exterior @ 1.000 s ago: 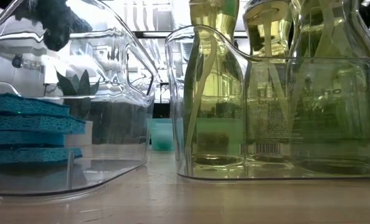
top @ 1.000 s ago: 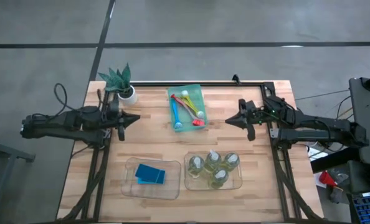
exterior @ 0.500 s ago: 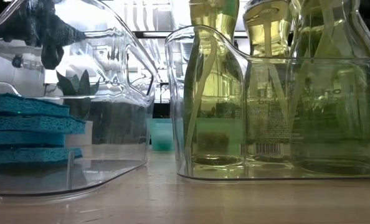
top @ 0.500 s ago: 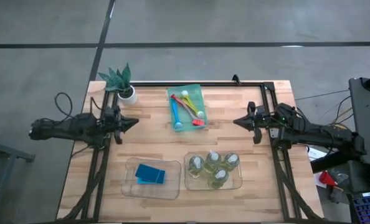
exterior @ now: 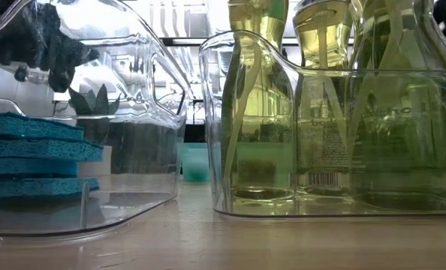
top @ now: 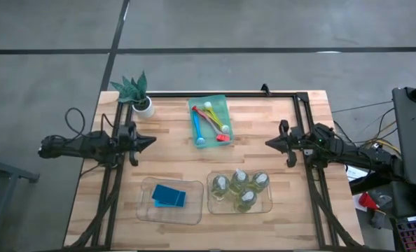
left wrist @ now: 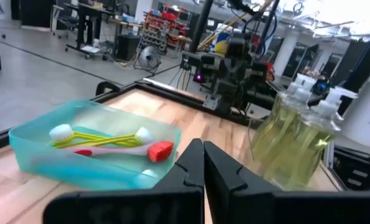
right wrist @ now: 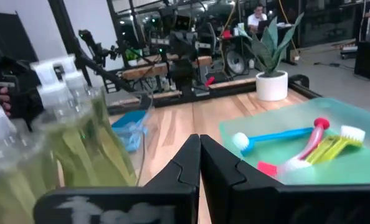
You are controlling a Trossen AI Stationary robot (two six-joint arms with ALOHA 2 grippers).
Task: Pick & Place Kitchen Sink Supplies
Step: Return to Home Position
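The left tool [top: 149,141] hangs over the left edge of the table [top: 173,159], just in front of the potted plant [top: 139,96], with its two fingers pressed tip to tip and nothing between them. The right tool [top: 269,143] hangs over the right edge of the table, well apart from every item, and its fingers likewise meet at the tips and hold nothing (each wrist view shows this plainly). The two tools point toward each other across the table. The brushes [top: 209,123], one blue, one red and one with a yellow handle, lie crossed in the green tray [top: 220,103] at the far middle of the table. The blue sponges [top: 169,197] lie flat in the left clear bin [top: 191,211] at the near edge; the low view shows four of them stacked. Four clear bottles [top: 247,198] of yellow-green liquid stand upright, close together, in the right clear bin [top: 265,205], just beside the left one.
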